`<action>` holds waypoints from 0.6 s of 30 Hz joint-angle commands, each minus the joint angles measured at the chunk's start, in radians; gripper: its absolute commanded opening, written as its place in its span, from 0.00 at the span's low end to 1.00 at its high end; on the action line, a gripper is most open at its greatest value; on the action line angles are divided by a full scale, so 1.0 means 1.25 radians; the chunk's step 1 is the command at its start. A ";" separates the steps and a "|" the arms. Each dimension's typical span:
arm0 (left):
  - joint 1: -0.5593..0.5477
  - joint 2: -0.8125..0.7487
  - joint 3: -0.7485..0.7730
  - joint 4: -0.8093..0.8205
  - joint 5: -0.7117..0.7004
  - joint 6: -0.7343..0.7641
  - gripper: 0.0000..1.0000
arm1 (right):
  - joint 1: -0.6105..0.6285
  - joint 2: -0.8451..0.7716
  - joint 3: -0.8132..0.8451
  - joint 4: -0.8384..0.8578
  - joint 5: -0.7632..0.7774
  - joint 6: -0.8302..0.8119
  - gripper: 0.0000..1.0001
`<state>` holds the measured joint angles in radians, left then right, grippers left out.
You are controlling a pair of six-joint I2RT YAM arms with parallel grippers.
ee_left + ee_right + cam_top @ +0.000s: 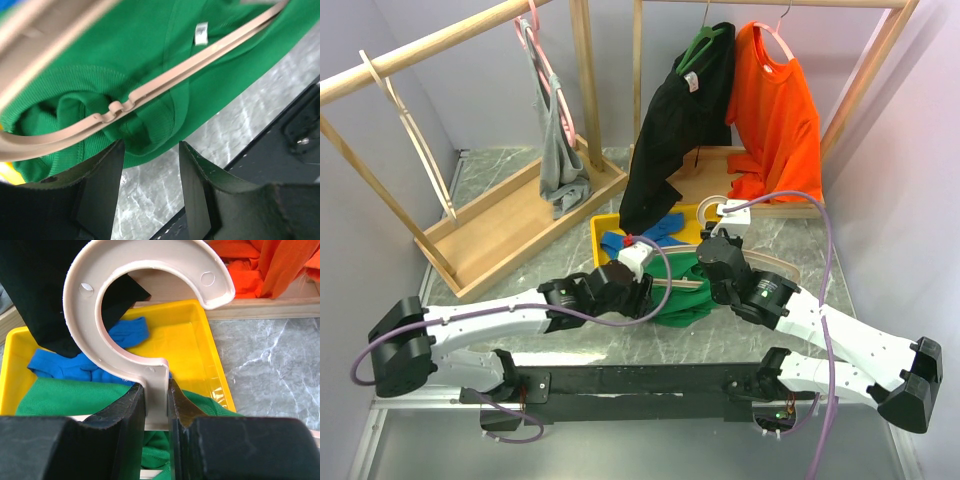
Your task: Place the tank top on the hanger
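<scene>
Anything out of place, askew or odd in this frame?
The tank top lies bunched, spilling over the yellow tray's near rim, with the hanger lying across it. The grey top at back left hangs lopsided.

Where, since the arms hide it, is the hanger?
Mid-table in the top view: the hanger, hook stem clamped in the right gripper, lies across the tank top beside the yellow tray.
</scene>
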<state>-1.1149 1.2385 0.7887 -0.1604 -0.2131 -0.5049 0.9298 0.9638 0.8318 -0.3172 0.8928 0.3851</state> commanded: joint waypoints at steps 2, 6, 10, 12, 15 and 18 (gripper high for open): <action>-0.015 0.025 0.040 -0.008 -0.033 0.022 0.53 | 0.005 -0.005 0.032 0.021 0.012 0.010 0.00; -0.016 0.029 0.026 0.048 -0.023 0.025 0.56 | 0.005 -0.005 0.034 0.016 0.009 0.010 0.00; -0.016 0.044 0.012 0.086 0.001 0.022 0.53 | 0.003 -0.008 0.033 0.012 0.009 0.010 0.00; -0.017 0.047 -0.001 0.102 0.008 0.016 0.52 | 0.003 -0.010 0.030 0.016 0.006 0.006 0.00; -0.016 0.054 -0.015 0.122 0.008 0.008 0.42 | 0.003 -0.007 0.032 0.016 0.007 0.005 0.00; -0.016 0.058 -0.021 0.122 -0.005 -0.003 0.25 | 0.003 -0.005 0.034 0.013 0.007 0.004 0.00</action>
<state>-1.1301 1.3025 0.7734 -0.0643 -0.2161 -0.4934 0.9298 0.9638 0.8318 -0.3187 0.8825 0.3847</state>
